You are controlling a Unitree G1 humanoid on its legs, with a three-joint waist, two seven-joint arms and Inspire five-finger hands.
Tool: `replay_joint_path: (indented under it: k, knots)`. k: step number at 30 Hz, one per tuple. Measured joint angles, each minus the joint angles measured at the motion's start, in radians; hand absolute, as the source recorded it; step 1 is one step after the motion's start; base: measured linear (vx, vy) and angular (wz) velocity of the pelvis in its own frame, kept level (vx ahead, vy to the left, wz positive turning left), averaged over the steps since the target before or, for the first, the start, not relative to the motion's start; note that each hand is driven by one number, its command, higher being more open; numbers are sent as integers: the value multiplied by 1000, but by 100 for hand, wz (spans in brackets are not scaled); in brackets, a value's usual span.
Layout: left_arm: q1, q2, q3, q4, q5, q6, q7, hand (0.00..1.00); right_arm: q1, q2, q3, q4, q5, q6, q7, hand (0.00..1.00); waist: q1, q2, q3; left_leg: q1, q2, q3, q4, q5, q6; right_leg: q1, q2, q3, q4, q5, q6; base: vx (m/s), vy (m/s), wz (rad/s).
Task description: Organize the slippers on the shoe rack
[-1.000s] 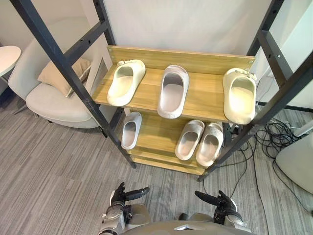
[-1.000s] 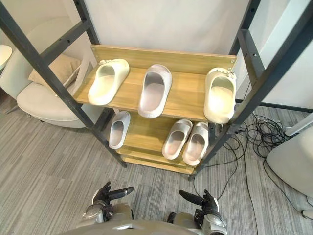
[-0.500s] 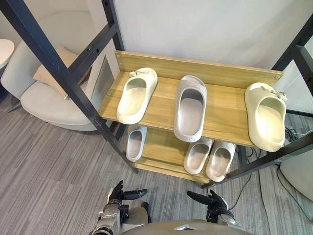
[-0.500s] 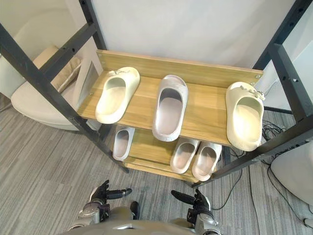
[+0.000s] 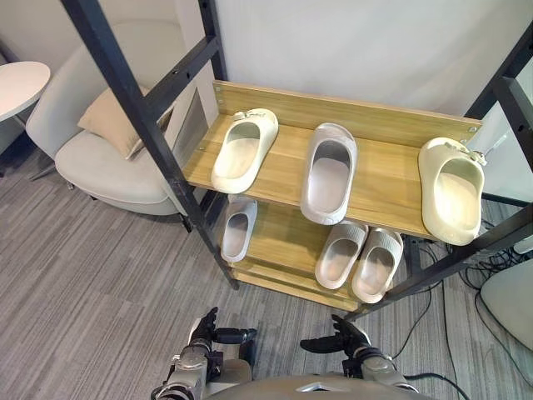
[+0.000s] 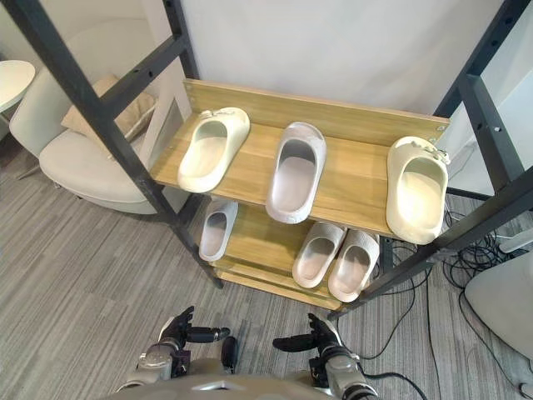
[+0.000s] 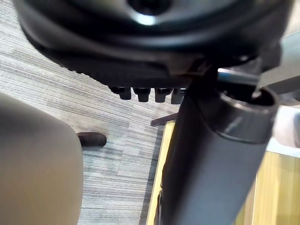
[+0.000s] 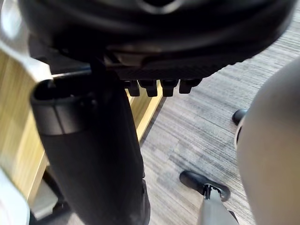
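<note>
A wooden shoe rack with black posts stands before me. Its top shelf carries a cream slipper at the left, a grey slipper in the middle and a second cream slipper at the right end. On the lower shelf lies a single grey slipper at the left and a pair of grey slippers at the right. My left hand and right hand hang low over the floor in front of the rack, both open and empty, thumbs pointing toward each other.
A pale armchair with a beige cushion sits left of the rack, beside a white round table. Black cables lie on the floor at the right, near a white object. Slanted black posts cross the front.
The camera has shifted, so the whole rack sits differently in the picture. The slippers lie as before. My right hand has drifted a little toward the left hand.
</note>
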Motion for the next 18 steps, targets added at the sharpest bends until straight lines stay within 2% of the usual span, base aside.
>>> replay_joint_path:
  k: [5, 8, 18]
  knots:
    - [-3, -1, 0, -3, 0, 0, 6, 100, -16, 34, 187, -99, 2, 4, 46, 100, 9, -1, 0, -12, -4, -15, 2, 8, 8, -2, 1, -9, -8, 8, 2, -4, 1, 9]
    - [-8, 0, -6, -9, 2, 0, 17, 100, -41, 30, 306, -253, 55, 8, 74, 100, 29, -6, -3, -17, -7, -17, 6, 10, 9, -2, 3, -9, -15, 11, 2, 35, -6, 1]
    - [-11, 10, -42, -5, 20, -5, 45, 100, -76, -60, 446, -803, 290, -16, 165, 100, 38, -21, -13, -9, 3, -9, 6, 10, 8, 0, 11, 10, -21, 22, -9, -20, 3, -3]
